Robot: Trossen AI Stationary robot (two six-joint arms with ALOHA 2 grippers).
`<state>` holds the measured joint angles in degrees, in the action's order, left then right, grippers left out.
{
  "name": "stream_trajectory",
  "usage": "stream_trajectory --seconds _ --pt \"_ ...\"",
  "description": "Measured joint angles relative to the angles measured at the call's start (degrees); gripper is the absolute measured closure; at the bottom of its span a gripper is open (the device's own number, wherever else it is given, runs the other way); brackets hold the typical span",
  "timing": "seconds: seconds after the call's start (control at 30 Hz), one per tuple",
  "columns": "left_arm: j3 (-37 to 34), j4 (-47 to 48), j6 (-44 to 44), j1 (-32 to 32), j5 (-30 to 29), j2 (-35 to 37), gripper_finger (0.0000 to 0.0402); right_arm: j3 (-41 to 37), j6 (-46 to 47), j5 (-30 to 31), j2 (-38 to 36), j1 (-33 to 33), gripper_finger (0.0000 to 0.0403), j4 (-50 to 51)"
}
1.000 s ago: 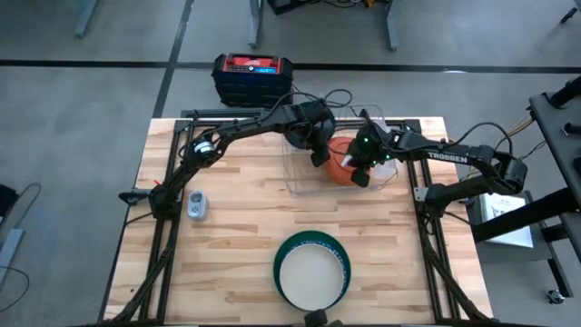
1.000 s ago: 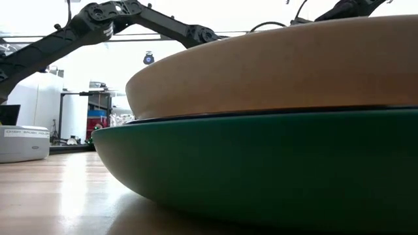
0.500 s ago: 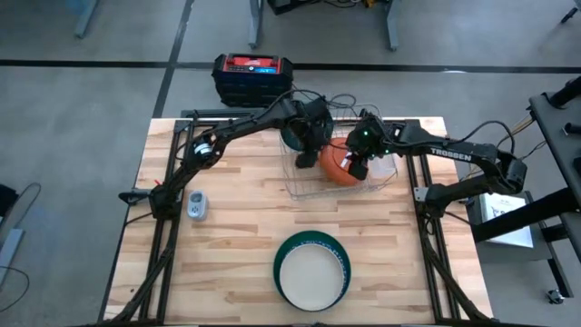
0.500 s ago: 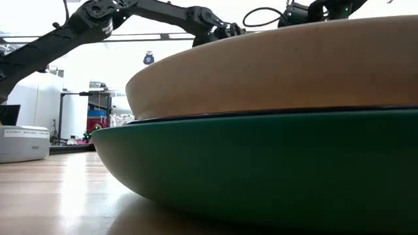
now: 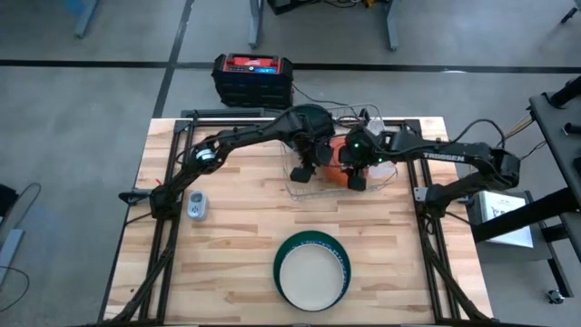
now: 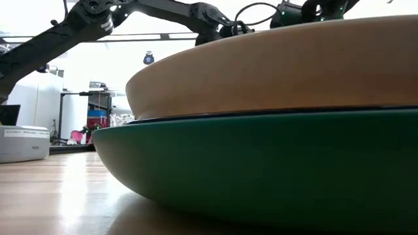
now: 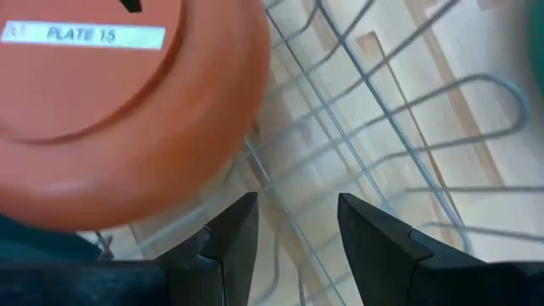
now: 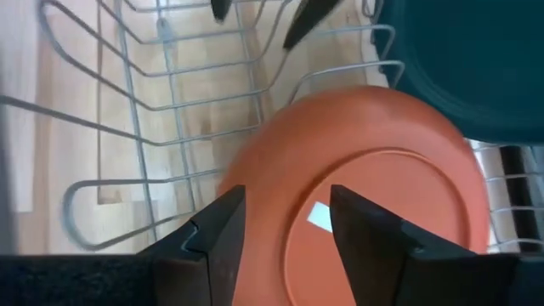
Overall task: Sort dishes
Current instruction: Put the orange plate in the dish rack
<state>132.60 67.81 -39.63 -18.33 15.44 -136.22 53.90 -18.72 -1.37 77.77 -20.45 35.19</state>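
As both arms met over the wire rack (image 5: 338,186) at the worktop's far side, I found the orange plate (image 5: 337,163) leaning on edge inside it, between the two tools. The right tool (image 5: 357,175) stood just beside its rim, fingers parted and empty. The left tool (image 5: 302,171), likewise parted and empty, sat slightly farther off.

Wooden table (image 5: 227,236); on it wire rack (image 5: 313,186), stacked plates (image 5: 312,269), small white device (image 5: 195,205)

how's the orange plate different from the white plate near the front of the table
The orange plate sits in the wire rack, between both end effectors; the white plate lies flat, stacked in a dark green dish on the bare table. The orange one looks smaller and carries a label. Both are round.
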Motion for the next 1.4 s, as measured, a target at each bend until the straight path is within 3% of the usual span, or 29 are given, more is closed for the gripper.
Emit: stream_trajectory --seconds 0.47,0.83,1.0,1.2,1.4 --pt "0.0 12.2 -1.7 -0.6 -3.6 11.9 0.025 0.2 3.0 2.9 3.6 1.1 0.0225 -4.3" --pt "-1.6 17.5 3.7 -6.7 -4.4 21.9 0.025 0.2 6.1 3.1 3.0 1.2 0.0242 -4.1" --pt "-12.1 11.6 6.1 -7.3 1.4 26.9 0.0249 0.0 7.6 3.0 3.7 2.3 0.0245 -4.5" --pt "-32.7 -2.1 7.3 -5.7 1.7 33.3 0.0249 0.0 6.3 3.1 3.9 5.2 0.0239 -8.1" --pt "-48.7 -19.6 10.8 -4.4 1.5 40.7 0.0249 1.2 0.6 5.9 5.2 7.8 0.0242 -9.6"
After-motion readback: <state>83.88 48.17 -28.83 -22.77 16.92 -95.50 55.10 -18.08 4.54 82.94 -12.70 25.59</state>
